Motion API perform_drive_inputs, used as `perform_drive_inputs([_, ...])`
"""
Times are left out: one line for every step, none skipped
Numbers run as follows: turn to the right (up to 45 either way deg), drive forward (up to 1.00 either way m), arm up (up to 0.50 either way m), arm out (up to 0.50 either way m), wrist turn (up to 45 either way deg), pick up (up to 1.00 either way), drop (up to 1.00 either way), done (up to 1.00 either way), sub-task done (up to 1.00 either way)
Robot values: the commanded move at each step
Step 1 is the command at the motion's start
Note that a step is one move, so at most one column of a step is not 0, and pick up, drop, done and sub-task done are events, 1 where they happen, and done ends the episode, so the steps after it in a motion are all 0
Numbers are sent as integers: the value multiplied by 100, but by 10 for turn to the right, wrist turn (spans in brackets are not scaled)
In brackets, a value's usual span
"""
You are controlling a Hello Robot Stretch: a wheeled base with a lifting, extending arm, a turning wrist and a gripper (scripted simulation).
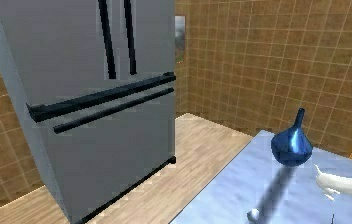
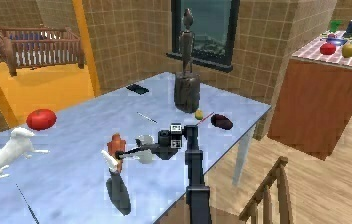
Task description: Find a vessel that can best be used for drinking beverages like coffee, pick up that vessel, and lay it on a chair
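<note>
Bench with a pale blue glossy top (image 2: pixel 84 115) spans the arm side view. From its left lie a white elongated object (image 2: pixel 4 155), a red round object (image 2: pixel 41 118), then a small orange-and-white blob (image 2: pixel 114 148), too small to show its long axis or which way it points. Just right of it reach the thin fingers of the end effector (image 2: pixel 132 152); whether it holds anything cannot be told. Farther right stand a tall dark wooden statue (image 2: pixel 188 75) and a dark oval object (image 2: pixel 222 121). At lower right, off the bench, is a wooden chair (image 2: pixel 274 180).
</note>
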Motion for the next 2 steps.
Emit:
perform_drive_inputs([0,0,0,0,0,100,0,0,0])
perform_drive_inputs([0,0,10,0,0,0,0,0,0])
